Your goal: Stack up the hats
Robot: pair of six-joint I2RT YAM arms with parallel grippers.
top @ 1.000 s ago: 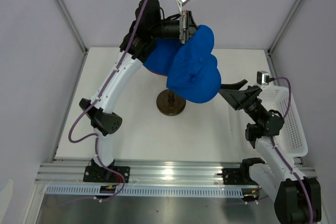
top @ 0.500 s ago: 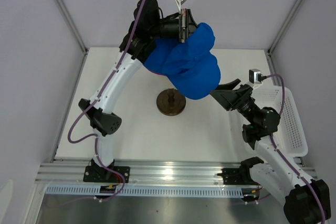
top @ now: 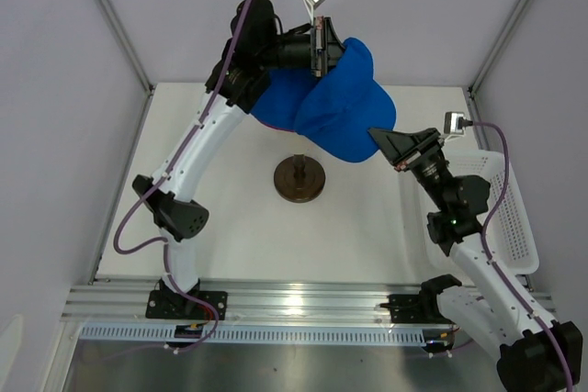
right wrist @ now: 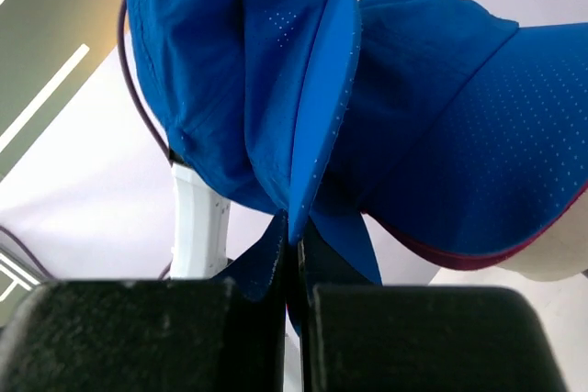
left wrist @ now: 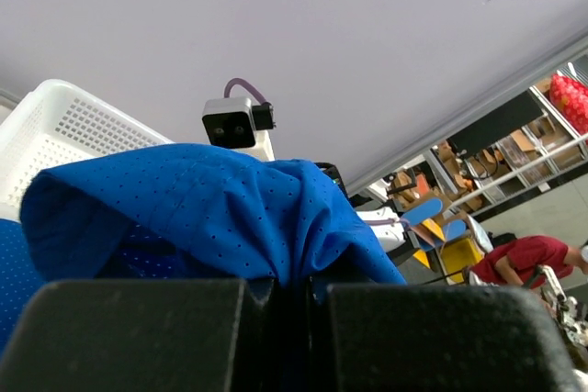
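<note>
Above the table [top: 230, 227], blue cap [top: 344, 121] in left claw [top: 322, 50], right claw [top: 373, 134]

held hat [top: 347, 117]: royal blue, fine pinhole dots all over
left end effector [left wrist: 292, 289]: black
right end effector [right wrist: 296, 277]: black
stand [top: 299, 181]: dark brown
basket [top: 503, 204]: white, gridded with small holes
counter [top: 230, 218]: white
cable [top: 197, 135]: purple
</note>
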